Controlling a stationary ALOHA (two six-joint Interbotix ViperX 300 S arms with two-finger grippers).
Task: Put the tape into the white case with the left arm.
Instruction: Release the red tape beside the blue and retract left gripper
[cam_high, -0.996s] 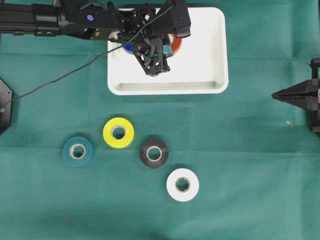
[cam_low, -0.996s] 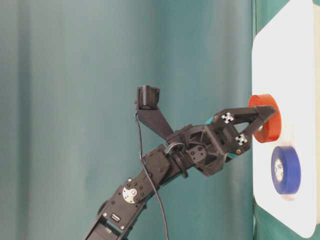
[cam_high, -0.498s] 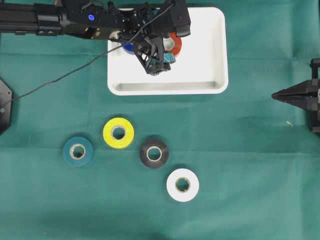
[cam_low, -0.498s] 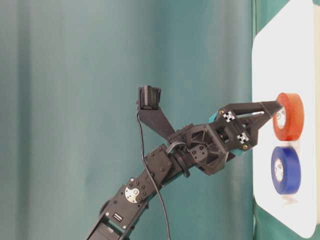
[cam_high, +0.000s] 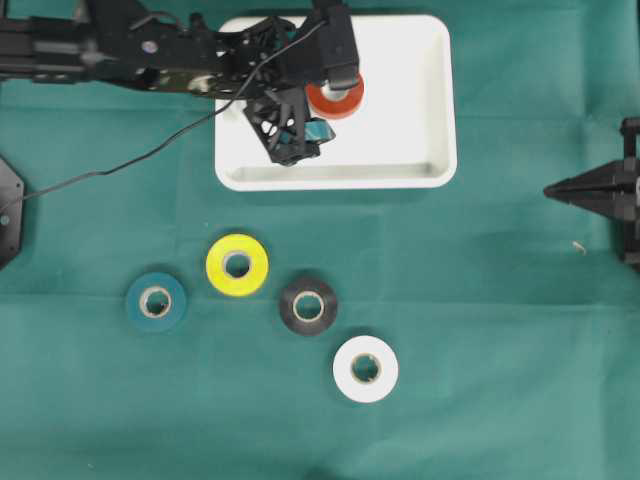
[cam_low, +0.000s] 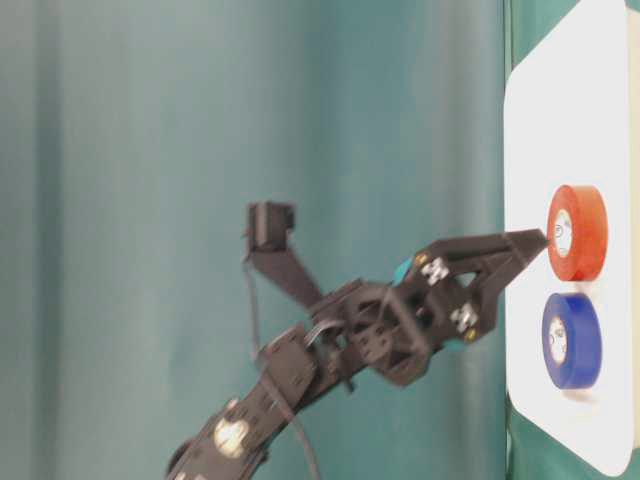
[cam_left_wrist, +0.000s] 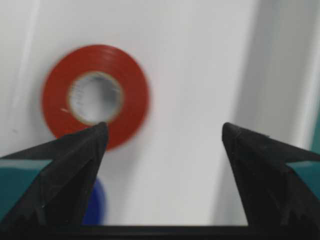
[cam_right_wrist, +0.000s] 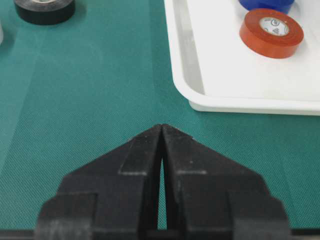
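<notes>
Left pincer (cam_left_wrist: 162, 135) apart; two tapes (cam_right_wrist: 271, 31) seemingly cased.

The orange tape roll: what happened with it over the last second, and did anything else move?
The left end effector let go of the orange tape roll, which now lies flat in the white case beside the blue roll. Its jaws opened wide and the arm is drawing back toward the case's left edge. The four rolls on the green cloth and the shut right end effector stayed put.
</notes>
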